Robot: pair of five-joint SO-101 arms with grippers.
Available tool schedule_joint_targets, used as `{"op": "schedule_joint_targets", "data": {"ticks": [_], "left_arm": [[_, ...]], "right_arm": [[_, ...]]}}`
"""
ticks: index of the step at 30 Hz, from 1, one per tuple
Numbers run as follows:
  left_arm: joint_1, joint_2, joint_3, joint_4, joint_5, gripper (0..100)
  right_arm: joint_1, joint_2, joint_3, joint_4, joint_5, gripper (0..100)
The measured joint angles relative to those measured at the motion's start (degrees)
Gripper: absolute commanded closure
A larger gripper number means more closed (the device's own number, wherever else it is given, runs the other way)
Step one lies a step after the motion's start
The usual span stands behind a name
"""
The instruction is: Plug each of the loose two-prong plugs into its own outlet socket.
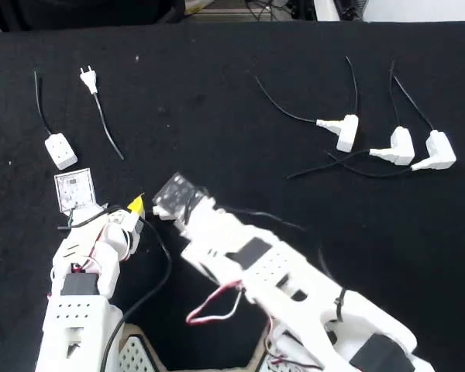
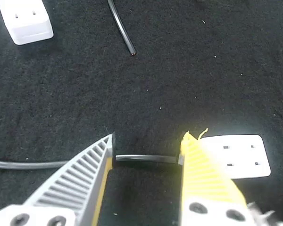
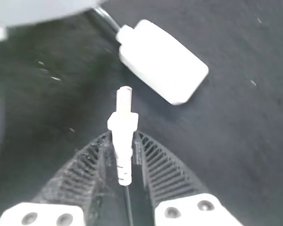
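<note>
step in hand: bringing plug to socket. right claw (image 3: 123,137) pinching white plug (image 3: 124,120), round prongs forward, just short of socket (image 3: 162,61) on bench (image 1: 232,77). left claw (image 2: 148,141) spread, thin black cable (image 2: 146,158) across tips. next, likely: align prongs with slots, push straight. socket smooth rounded plastic; bench matte, felt-like.

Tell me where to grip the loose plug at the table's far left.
Probably best to take the plug by its white body, behind the prongs, coming down from above with jaws across its width. It lies flat, prongs pointing to the far edge, cable trailing back.
</note>
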Motion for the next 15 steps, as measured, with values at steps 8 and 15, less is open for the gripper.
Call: {"op": "schedule_joint_targets", "data": {"ticks": [8,15], "left_arm": [[-0.09,0.00,0.00,0.00,0.00,76],[5.80,0.00,0.00,0.00,0.00,76]], "right_arm": [[-7.21,0.00,0.79,-5.01,0.00,98.7],[-7.47,0.00,0.79,-5.71,0.00,98.7]]}}
